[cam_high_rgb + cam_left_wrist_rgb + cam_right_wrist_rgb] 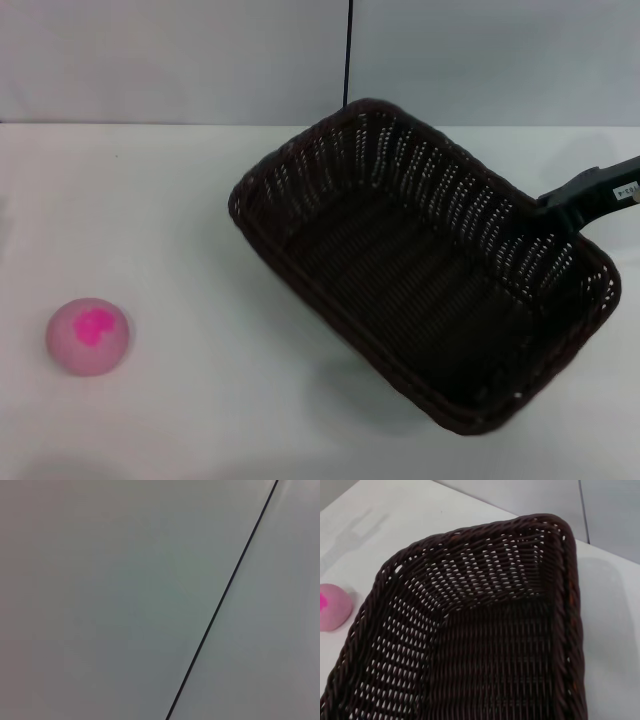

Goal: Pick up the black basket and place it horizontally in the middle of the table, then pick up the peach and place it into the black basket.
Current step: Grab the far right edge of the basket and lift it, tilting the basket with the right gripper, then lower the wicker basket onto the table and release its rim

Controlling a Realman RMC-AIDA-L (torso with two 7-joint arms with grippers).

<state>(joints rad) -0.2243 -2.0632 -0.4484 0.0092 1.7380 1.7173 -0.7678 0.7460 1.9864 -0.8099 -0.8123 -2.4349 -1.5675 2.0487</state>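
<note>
While the large, dark brown-black woven wicker basket [425,265] with its braided rim and openwork sides sits askew on the wide white matte table [200,220], its long axis runs from far-left to near-right across the right half of the surface, with a soft shadow beneath its near side. At the basket's far-right rim the black right gripper [585,200] reaches in from the right edge and meets the wicker; its fingers are closing on the rim. Well apart, on the near-left of the table, rests the small pale pink peach [88,336] with a bright magenta blotch. From the right wrist, the basket's interior [495,650] fills the view, the peach [334,607] beside its outer wall.
</note>
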